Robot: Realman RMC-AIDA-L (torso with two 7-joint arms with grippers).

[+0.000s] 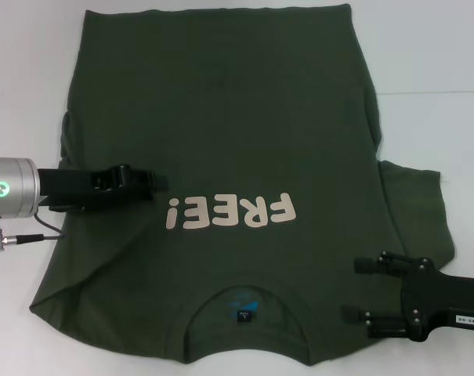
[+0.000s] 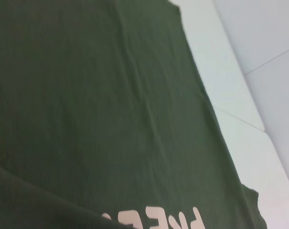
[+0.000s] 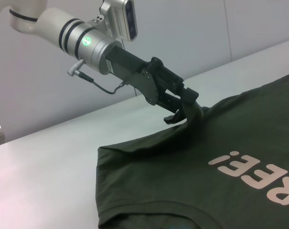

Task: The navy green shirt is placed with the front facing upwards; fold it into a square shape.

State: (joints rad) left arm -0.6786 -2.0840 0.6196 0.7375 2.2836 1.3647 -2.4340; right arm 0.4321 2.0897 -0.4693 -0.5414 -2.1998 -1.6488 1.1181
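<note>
The navy green shirt (image 1: 221,141) is being displayed face-up on the tabletop (image 1: 440,70). Its folded-in sleeve fabric is being pinched by the left gripper (image 3: 187,112). The right gripper (image 1: 360,291) is being held spread beside the collar.

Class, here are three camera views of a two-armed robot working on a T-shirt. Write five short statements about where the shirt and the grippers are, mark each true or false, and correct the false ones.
1. The navy green shirt lies with its print facing up. True.
2. The collar is at the far edge of the table, away from the robot. False: it is at the near edge, closest to the robot.
3. The left gripper is shut on a pinch of shirt fabric. True.
4. The right gripper is clamped on the collar. False: it is open, beside the shirt's right shoulder.
5. The right sleeve is folded over the print. False: it lies spread out sideways.
</note>
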